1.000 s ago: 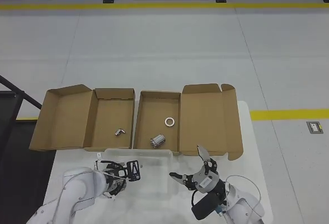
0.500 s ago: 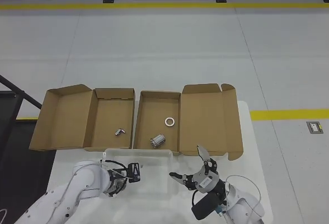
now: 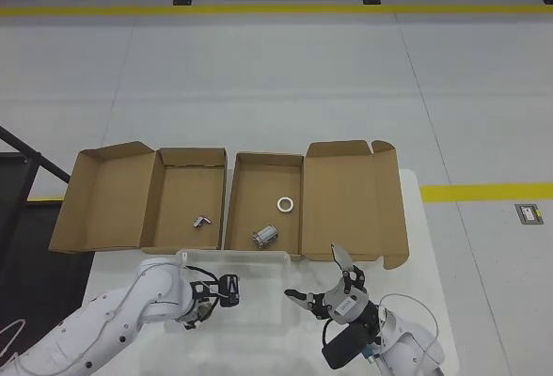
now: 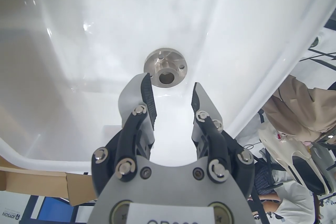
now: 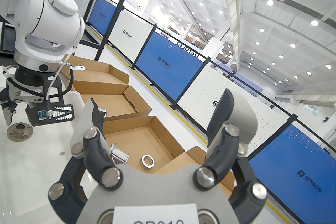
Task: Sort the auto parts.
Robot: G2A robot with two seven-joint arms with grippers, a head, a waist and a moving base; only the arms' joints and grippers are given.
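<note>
Steel flange (image 4: 165, 69) is seen lying on the floor of the white bin (image 4: 249, 38), just beyond the spread fingers of the left gripper (image 4: 171, 82). The right gripper (image 5: 159, 97) is held open and empty, right of the bin.

Flange (image 4: 165, 68) in tub (image 4: 236, 25); behind tub, right box (image 3: 258, 179) holds ring (image 3: 284, 203), left box (image 3: 187, 188) fitting (image 3: 201, 222).

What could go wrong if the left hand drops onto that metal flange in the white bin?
1. The flange lies close to the sloped wall of the white bin, so one finger of the open left hand may scrape or jam against it.
2. The other finger overlaps the flange's rim in the left wrist view, so it may land on top and push the part away.
</note>
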